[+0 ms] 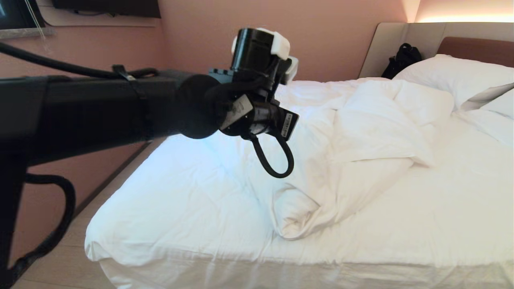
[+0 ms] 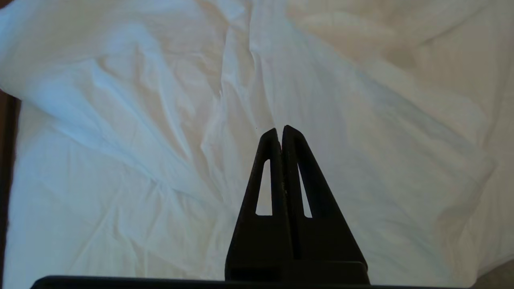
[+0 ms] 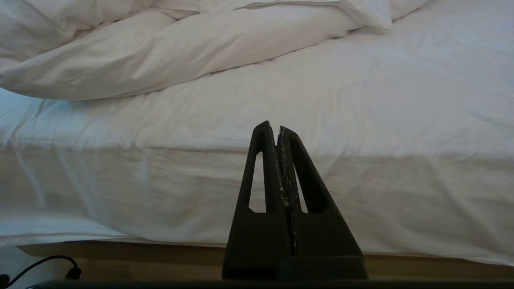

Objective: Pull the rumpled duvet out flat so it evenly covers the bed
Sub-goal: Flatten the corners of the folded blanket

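The white duvet (image 1: 373, 132) lies rumpled on the bed (image 1: 474, 50), bunched and folded back across the middle, with a rolled fold (image 1: 297, 216) toward the near edge. My left arm (image 1: 120, 108) reaches in from the left above the bed. In its wrist view the left gripper (image 2: 281, 129) is shut and empty, hanging over wrinkled white cloth (image 2: 160, 140). My right gripper (image 3: 278, 126) is shut with nothing in it, low beside the near side of the mattress (image 3: 361, 180). The duvet's fold (image 3: 160, 52) lies beyond it on top.
White pillows (image 1: 449, 76) lean at the headboard, with a black bag (image 1: 401, 60) beside them. A pink wall runs close along the bed's far left side. Wood floor (image 1: 60, 257) shows at the near left corner. A black cable (image 3: 60, 265) lies on the floor.
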`<state>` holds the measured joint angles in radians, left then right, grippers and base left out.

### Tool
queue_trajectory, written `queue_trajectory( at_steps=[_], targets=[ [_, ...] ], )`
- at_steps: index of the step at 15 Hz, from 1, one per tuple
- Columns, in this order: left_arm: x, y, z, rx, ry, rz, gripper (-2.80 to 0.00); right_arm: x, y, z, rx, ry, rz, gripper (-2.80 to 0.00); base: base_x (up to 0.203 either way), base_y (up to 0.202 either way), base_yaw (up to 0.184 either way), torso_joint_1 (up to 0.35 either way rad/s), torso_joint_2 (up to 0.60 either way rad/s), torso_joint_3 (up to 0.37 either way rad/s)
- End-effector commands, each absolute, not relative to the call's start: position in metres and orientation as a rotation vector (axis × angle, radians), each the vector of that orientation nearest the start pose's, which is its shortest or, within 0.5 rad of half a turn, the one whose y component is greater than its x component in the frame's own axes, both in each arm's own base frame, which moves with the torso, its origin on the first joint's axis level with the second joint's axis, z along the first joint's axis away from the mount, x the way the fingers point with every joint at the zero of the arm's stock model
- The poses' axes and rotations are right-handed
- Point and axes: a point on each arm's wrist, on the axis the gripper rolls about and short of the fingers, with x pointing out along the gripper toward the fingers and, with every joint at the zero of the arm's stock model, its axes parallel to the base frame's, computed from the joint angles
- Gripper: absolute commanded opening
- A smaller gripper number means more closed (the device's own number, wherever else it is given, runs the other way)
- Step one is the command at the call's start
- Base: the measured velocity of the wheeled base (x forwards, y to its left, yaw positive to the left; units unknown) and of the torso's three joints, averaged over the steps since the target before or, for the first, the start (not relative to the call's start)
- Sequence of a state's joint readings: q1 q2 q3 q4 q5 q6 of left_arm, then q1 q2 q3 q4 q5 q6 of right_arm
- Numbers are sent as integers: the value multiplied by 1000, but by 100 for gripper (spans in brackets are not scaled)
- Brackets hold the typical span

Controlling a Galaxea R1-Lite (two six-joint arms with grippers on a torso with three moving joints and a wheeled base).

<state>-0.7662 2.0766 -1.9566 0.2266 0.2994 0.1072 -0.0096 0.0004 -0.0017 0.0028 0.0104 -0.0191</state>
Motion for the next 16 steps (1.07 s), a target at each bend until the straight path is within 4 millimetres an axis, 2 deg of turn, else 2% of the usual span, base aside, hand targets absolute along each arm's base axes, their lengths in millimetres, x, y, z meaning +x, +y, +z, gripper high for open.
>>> queue_trajectory(
  at_steps=[1, 3, 5, 10, 12, 13, 16],
  targets=[
    [320, -299, 260, 300, 316, -494, -280, -23, 0, 76, -20, 2, 2, -280, 0, 0, 0, 0, 0, 0],
    [318, -309, 260, 279, 280, -538, -280, -23, 0, 76, -20, 3, 2, -280, 0, 0, 0, 0, 0, 0],
    [306, -321, 261, 280, 264, -573, -280, -23, 0, 76, -20, 2, 3, -280, 0, 0, 0, 0, 0, 0],
    [276, -336, 277, 272, 216, -648, -280, -23, 0, 76, -20, 3, 2, -280, 0, 0, 0, 0, 0, 0],
    [274, -339, 276, 285, 210, -657, -280, -23, 0, 76, -20, 3, 2, -280, 0, 0, 0, 0, 0, 0],
    [275, -340, 274, 288, 205, -661, 0, -23, 0, 76, -20, 2, 3, -280, 0, 0, 0, 0, 0, 0],
    [281, -349, 270, 254, 142, -668, 0, -23, 0, 76, -20, 2, 2, -280, 0, 0, 0, 0, 0, 0]
  ],
)
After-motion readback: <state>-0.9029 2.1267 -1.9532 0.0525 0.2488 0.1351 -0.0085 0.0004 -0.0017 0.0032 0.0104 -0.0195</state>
